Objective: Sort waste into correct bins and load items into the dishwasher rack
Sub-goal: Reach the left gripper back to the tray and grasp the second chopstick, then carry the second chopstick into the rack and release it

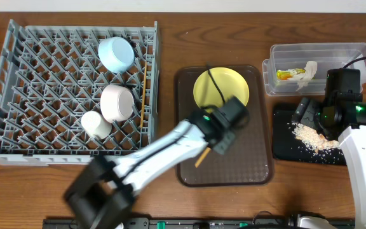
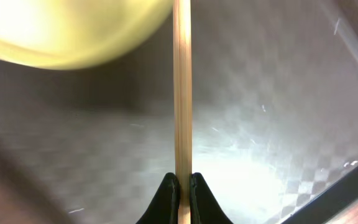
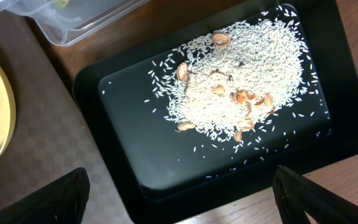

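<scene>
The left gripper (image 2: 182, 190) is pressed together on a wooden chopstick (image 2: 182, 93), which runs straight out from between its dark fingers (image 2: 166, 200) over the brown textured serving tray (image 2: 278, 124). The blurred yellow plate (image 2: 67, 31) lies just beyond, on that same tray. In the overhead view the chopstick's free end pokes out below the left gripper, low over the tray's middle. The right gripper (image 3: 180, 180) is spread wide and holds nothing, with a finger at each lower corner of its wrist view. It hangs above the black tray (image 3: 135, 168), where the rice (image 3: 241, 81) lies heaped with a few brown husk-like bits mixed in. Behind the black tray, the clear tub (image 1: 316, 54) holds the snack wrapper (image 1: 286, 74) and the white scrap (image 1: 309, 72). At the far left, the grey dishwasher rack (image 1: 18, 83) carries the light blue bowl (image 1: 116, 54), the white bowl (image 1: 116, 102) and the small white cup (image 1: 96, 124). A second chopstick (image 1: 145, 86) lies among the pegs near its right wall.
</scene>
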Robot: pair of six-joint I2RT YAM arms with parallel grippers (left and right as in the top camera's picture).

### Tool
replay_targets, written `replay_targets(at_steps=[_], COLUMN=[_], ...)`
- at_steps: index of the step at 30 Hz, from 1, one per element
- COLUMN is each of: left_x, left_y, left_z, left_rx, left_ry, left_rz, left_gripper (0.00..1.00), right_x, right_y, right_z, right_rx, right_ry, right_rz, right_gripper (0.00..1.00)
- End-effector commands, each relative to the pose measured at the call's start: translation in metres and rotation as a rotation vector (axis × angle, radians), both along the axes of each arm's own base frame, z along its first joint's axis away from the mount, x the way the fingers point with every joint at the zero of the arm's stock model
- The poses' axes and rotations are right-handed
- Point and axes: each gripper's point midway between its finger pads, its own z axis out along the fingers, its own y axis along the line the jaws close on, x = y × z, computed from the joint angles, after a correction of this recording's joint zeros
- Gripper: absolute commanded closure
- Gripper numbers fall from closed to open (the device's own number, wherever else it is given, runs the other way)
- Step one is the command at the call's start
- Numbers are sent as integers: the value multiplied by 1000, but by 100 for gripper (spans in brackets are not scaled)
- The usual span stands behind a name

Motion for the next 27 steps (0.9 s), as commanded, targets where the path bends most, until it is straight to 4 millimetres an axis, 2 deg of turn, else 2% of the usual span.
replay_targets(at_steps=[1,3,7,11,15,20,25,27], left_x=[39,59,93,117,128,132,135,135], left_y=[35,62,122,175,210,219,219,219], left_z=[48,65,83,80,66,41,13,8], left_rx=[-13,-7,30,59,88,90,126,133], left_ry=[-148,-205,-282,-277,-244,-166,-111,-101], left_rz=[97,171,349,494,585,608,603,603], left_gripper=[94,94,94,94,94,94,94,93], right_x=[0,0,0,0,0,0,0,0], right_y=[-4,-4,-4,-4,-4,-4,-4,-4], right_z=[4,4,4,4,4,4,4,4], right_rx=[-8,-8,-8,-7,-7,-7,-7,-7], right_ry=[-10,-10,-10,-10,-10,-10,-10,-9], right_rz=[-3,-2,-2,-3,-3,-3,-2,-2], right_gripper=[8,8,8,8,8,8,8,8])
